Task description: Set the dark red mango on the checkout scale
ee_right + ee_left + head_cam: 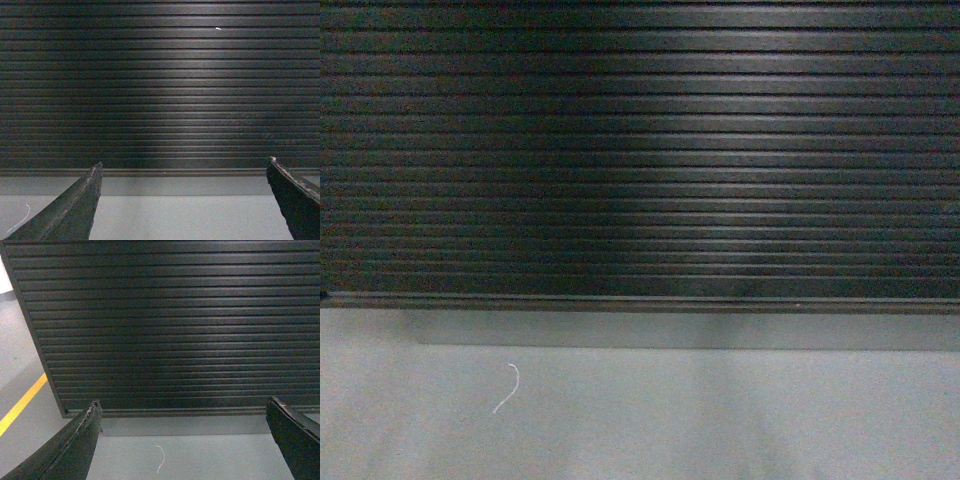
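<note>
The checkout (640, 150) fills the head view as a dark ribbed, slatted front; its top is out of view. The same front shows in the left wrist view (175, 325) and the right wrist view (160, 85). The dark red mango and the scale are out of view. My left gripper (182, 412) is open, its fingers (80, 440) wide apart, with only floor between them. My right gripper (184, 172) is open too, its fingers (75, 205) spread and nothing held. Neither gripper shows in the head view.
Grey floor (640, 420) runs along the counter's base. A thin white thread (508, 388) lies on it, also the thread (160, 459) below my left gripper. A yellow floor line (22, 404) and the counter's left corner (35, 340) show at left.
</note>
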`<state>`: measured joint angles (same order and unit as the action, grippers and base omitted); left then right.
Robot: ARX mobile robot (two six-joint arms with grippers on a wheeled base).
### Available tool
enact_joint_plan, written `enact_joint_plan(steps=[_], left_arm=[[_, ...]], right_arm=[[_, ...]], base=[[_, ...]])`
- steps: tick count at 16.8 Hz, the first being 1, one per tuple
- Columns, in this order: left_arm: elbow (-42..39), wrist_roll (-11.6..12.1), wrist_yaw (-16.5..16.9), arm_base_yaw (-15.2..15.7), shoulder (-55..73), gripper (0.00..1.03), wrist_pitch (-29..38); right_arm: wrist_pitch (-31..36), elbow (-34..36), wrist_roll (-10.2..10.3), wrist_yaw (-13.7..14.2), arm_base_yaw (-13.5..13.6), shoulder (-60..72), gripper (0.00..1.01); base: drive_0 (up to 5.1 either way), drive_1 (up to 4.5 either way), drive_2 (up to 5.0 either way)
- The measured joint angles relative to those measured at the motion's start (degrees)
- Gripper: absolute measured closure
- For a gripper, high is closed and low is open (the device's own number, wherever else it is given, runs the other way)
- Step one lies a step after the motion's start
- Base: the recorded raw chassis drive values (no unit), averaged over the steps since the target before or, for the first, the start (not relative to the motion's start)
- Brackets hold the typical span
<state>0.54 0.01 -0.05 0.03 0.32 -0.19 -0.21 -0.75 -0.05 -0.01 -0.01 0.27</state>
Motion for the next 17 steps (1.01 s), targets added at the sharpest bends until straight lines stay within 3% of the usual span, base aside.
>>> enact_joint_plan(steps=[17], left_arm=[[0.0, -0.02, 0.02, 0.0, 0.0, 0.05, 0.02]], right_arm=[[-0.02, 0.0, 0.0, -0.02, 0.0, 0.0, 0.03]], base=[[0.0, 2.22, -2.2]])
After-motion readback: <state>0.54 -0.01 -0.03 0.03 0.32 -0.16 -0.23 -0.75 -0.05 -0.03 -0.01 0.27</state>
